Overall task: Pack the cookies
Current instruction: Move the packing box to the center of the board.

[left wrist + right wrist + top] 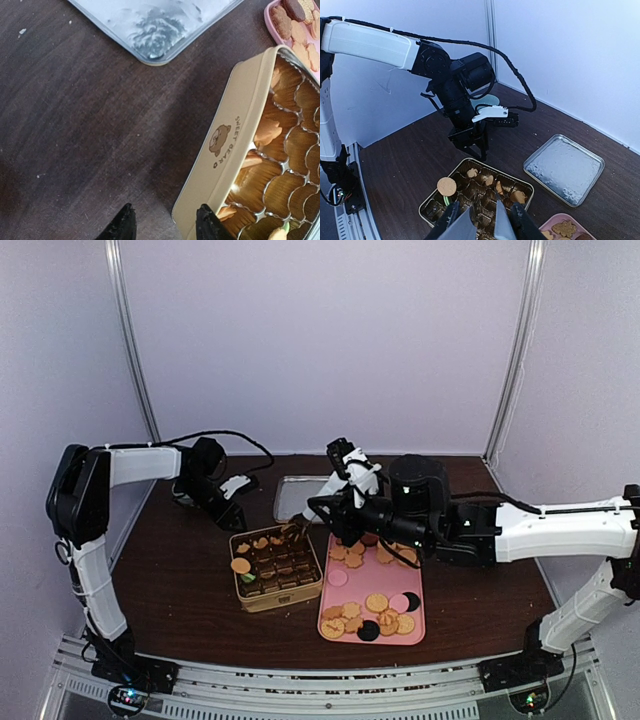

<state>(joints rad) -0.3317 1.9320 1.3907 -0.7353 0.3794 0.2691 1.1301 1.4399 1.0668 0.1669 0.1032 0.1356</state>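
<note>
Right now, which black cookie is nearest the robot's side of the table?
The black cookie at the pink tray's near edge. The other black cookie lies farther back, beside a pink cookie.

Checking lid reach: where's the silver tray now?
Top view: the silver tray lies flat at the back centre of the table, just behind the cookie tin and apart from it, with the pink tray to its front right.

The tan tin's [222, 162] side wall reads "SWEET BEAR" beside a small printed bear face.
</note>
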